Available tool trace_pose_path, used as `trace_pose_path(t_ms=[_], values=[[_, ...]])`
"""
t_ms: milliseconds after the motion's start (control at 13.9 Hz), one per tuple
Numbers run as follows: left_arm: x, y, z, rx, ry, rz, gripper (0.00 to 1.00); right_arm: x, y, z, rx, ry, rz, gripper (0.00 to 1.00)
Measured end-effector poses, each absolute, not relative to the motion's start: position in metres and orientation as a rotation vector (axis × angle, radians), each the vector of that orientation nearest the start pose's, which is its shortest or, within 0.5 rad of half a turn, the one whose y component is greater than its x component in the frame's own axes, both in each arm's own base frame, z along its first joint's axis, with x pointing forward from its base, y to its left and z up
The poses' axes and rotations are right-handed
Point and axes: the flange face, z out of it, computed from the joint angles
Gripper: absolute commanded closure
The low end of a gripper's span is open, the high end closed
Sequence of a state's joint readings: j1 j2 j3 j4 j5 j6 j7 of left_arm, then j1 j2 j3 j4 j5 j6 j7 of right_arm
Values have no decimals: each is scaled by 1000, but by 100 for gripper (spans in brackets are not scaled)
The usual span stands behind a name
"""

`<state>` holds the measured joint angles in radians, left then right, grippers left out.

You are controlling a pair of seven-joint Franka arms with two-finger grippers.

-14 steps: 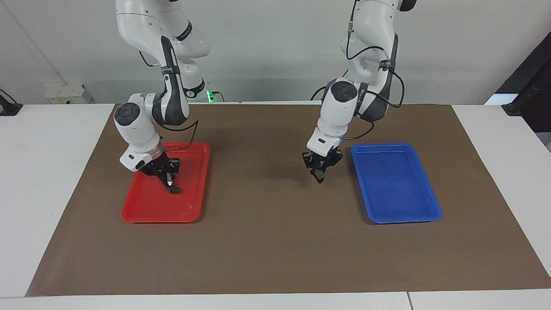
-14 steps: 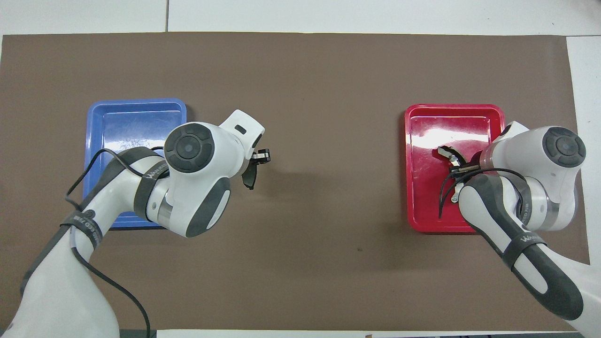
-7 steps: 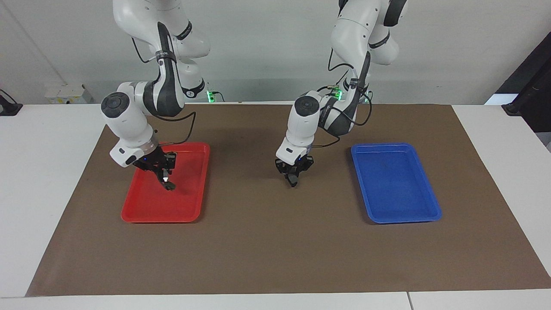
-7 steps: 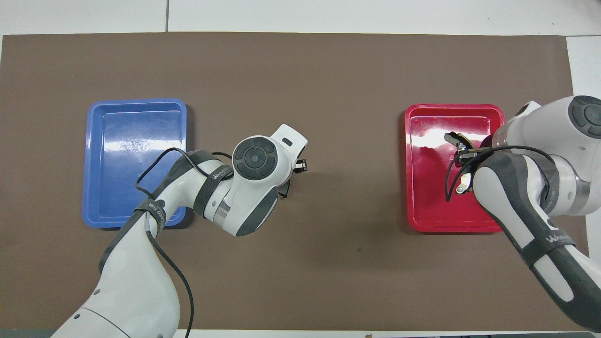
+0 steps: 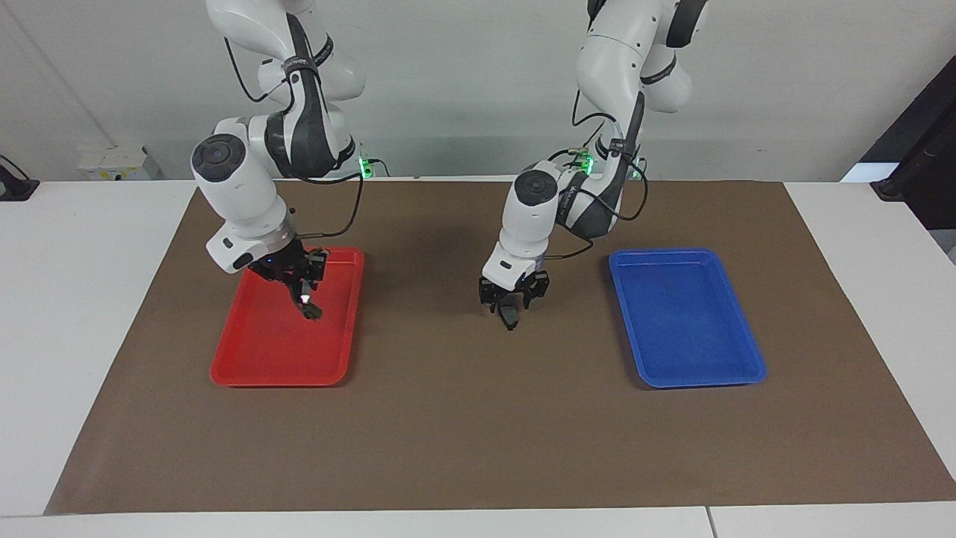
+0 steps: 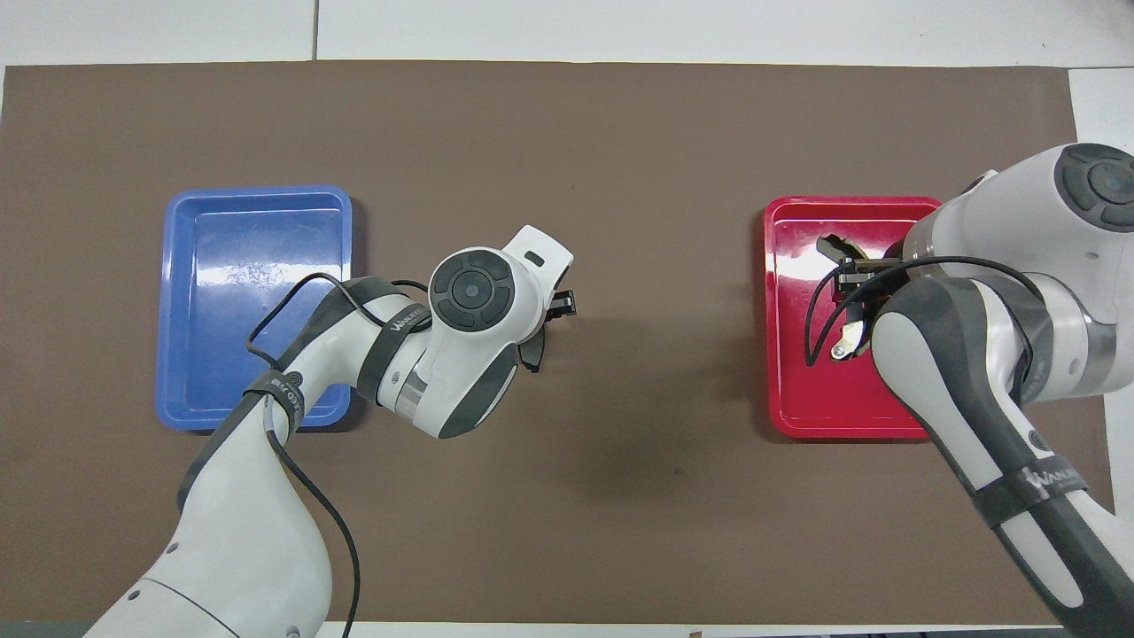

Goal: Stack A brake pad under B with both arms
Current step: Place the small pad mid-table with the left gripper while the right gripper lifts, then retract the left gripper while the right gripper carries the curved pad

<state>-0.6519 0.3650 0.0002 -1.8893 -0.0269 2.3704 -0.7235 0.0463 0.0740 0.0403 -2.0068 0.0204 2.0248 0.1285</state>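
My left gripper is opening to let go of the small dark brake pad low over the brown mat at the table's middle; whether the pad touches the mat I cannot tell. In the overhead view the pad shows partly under the left gripper. My right gripper is shut on B, the curved brake shoe, and holds it tilted above the red tray. In the overhead view the shoe's dark tip and a silver tip stick out by the right gripper.
A blue tray lies on the mat toward the left arm's end, with nothing in it. The red tray lies toward the right arm's end. The brown mat covers most of the white table.
My left gripper carried the brake pad from beside the blue tray toward the table's middle. My right gripper raised the brake shoe off the red tray's floor and shifted it toward the middle.
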Motion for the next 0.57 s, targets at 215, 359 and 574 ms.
trace_pose_path(t_ms=[215, 359, 574], values=[[533, -336, 374, -3211, -282, -130, 0, 560, 79, 419, -3122, 67, 82, 100], [540, -296, 412, -3183, -371, -90, 0, 555, 112, 421, -3120, 8, 77, 100], [549, -253, 446, -3179, -429, -110, 0, 548, 164, 423, -3108, -76, 55, 100]])
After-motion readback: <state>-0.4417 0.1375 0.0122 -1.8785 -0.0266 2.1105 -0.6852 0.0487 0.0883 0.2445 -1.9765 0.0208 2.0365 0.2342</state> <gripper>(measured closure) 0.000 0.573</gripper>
